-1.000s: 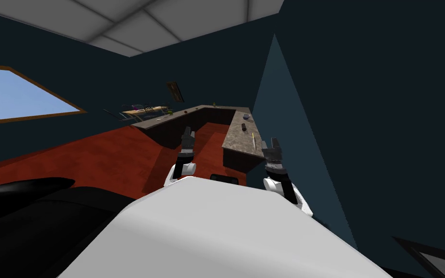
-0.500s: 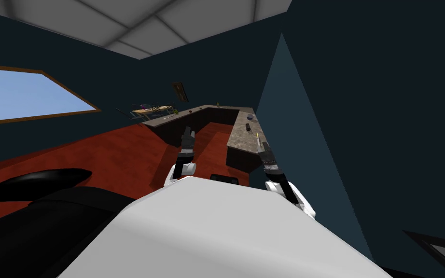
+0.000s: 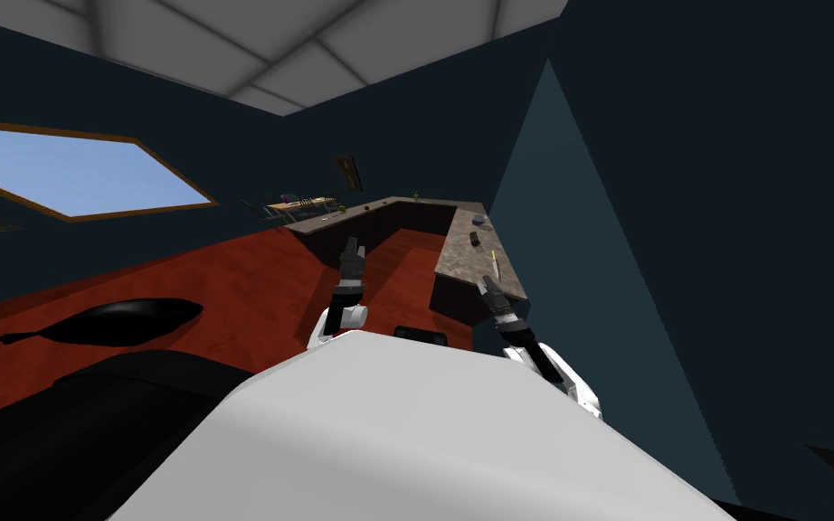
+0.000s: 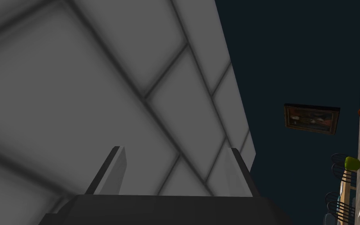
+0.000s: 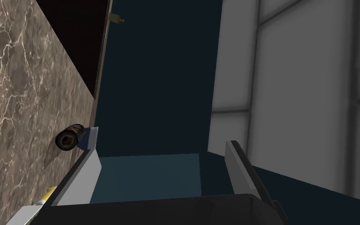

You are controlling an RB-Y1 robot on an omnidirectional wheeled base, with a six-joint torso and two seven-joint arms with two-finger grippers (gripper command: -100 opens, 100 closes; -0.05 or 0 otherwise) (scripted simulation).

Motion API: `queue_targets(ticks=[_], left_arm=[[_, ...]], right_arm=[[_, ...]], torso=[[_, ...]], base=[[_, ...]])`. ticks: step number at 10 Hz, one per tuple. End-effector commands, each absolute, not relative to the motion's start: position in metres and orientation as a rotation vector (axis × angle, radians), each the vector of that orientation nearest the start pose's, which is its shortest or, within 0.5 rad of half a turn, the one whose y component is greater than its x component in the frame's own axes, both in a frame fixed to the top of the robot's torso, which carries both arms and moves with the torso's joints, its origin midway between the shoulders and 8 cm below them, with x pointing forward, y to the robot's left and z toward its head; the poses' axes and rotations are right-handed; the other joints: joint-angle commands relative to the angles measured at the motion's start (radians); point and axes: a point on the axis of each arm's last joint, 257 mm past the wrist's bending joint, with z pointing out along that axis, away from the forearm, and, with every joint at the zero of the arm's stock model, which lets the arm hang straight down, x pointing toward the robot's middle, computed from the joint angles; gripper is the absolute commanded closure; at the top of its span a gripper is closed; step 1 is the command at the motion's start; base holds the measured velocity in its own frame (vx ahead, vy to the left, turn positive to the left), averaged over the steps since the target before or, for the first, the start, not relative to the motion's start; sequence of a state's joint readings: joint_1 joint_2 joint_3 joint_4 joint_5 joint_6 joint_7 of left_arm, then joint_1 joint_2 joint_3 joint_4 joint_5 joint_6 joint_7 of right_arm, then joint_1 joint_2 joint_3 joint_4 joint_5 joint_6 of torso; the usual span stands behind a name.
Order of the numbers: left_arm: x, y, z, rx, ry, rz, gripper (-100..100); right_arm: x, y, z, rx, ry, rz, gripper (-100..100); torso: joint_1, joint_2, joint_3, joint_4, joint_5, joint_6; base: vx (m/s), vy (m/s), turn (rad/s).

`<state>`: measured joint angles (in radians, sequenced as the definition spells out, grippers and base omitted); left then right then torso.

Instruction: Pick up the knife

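The brown marbled counter runs toward 12 o'clock on my right. My right pincer hovers at its near end, its 2 fingers apart. My left pincer, at 9 o'clock from it, is likewise spread. A dark cylinder lies farther along. The yellow-handled knife lies on the counter just at 12 o'clock of my right pincer.
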<state>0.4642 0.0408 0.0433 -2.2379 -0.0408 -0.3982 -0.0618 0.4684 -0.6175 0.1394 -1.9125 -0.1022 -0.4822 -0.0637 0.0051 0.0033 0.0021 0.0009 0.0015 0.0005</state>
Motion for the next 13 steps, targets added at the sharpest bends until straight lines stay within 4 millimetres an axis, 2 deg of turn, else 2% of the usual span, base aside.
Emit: queue_targets(ticks=[1, 2, 3, 4, 5, 6, 8, 9, 10, 11, 12, 13], left_arm=[[0.37, 0.289, -0.002, -0.662, 0.754, -1.159, 0], [0.37, 0.289, -0.002, -0.662, 0.754, -1.158, 0], [0.37, 0.289, -0.002, -0.662, 0.754, -1.159, 0], [0.37, 0.289, -0.002, -0.662, 0.754, -1.158, 0], [0.37, 0.289, -0.002, -0.662, 0.754, -1.159, 0], [0.37, 0.289, -0.002, -0.662, 0.754, -1.158, 0], [0.37, 0.289, -0.002, -0.662, 0.754, -1.158, 0], [0.37, 0.289, -0.002, -0.662, 0.754, -1.158, 0], [0.37, 0.289, -0.002, -0.662, 0.754, -1.159, 0], [0.37, 0.289, -0.002, -0.662, 0.754, -1.158, 0], [0.37, 0.289, -0.002, -0.662, 0.754, -1.159, 0], [0.37, 0.289, -0.002, -0.662, 0.754, -1.158, 0]], right_arm=[[0.388, -0.27, -0.172, 0.62, 1.381, 1.276, -100], [0.384, -0.274, -0.198, 0.642, 1.458, 1.259, -100], [0.384, -0.28, -0.204, 0.638, 1.482, 1.239, -100], [0.377, -0.286, -0.232, 0.67, 1.556, 1.218, -100], [0.376, -0.293, -0.237, 0.66, 1.583, 1.195, -100], [0.368, -0.296, -0.26, 0.691, 1.646, 1.185, -100], [0.365, -0.31, -0.27, 0.684, 1.687, 1.141, -100], [0.354, -0.315, -0.29, 0.704, 1.758, 1.125, -100], [0.351, -0.329, -0.3, 0.71, 1.785, 1.087, -100], [0.336, -0.335, -0.323, 0.748, 1.85, 1.069, -100], [0.333, -0.351, -0.331, 0.75, 1.879, 1.023, -100], [0.332, -0.356, -0.333, 0.747, 1.888, 1.011, -100]], torso=[[0.0, 0.0, 0.0, 0.0, 0.0, 0.0], [-0.003, -0.001, -0.001, 0.0, -0.001, 0.0], [-0.002, -0.002, -0.001, 0.0, -0.001, -0.001], [-0.002, -0.002, -0.001, 0.0, 0.0, 0.0], [0.0, 0.0, 0.0, 0.0, 0.0, -0.001], [0.0, -0.001, 0.0, 0.0, 0.0, 0.0], [-0.001, -0.001, -0.001, 0.0, 0.0, 0.0], [-0.004, -0.002, -0.001, 0.0, -0.001, 0.0], [-0.003, -0.002, -0.001, 0.0, -0.001, -0.001], [-0.003, -0.002, -0.001, 0.0, -0.001, 0.0], [-0.002, -0.002, -0.001, 0.0, -0.001, -0.001], [-0.003, -0.002, -0.001, 0.0, -0.001, 0.0]], base=[[-0.014, 0.039, -0.038], [-0.021, 0.066, 0.169], [-0.023, 0.066, 0.122], [-0.049, 0.106, 0.173], [-0.033, 0.088, 0.093], [-0.032, 0.104, 0.254], [-0.009, 0.049, 0.032], [-0.015, 0.048, 0.214], [-0.02, 0.053, 0.139], [-0.016, 0.067, 0.217], [-0.014, 0.057, 0.115], [-0.007, 0.026, -0.02]])
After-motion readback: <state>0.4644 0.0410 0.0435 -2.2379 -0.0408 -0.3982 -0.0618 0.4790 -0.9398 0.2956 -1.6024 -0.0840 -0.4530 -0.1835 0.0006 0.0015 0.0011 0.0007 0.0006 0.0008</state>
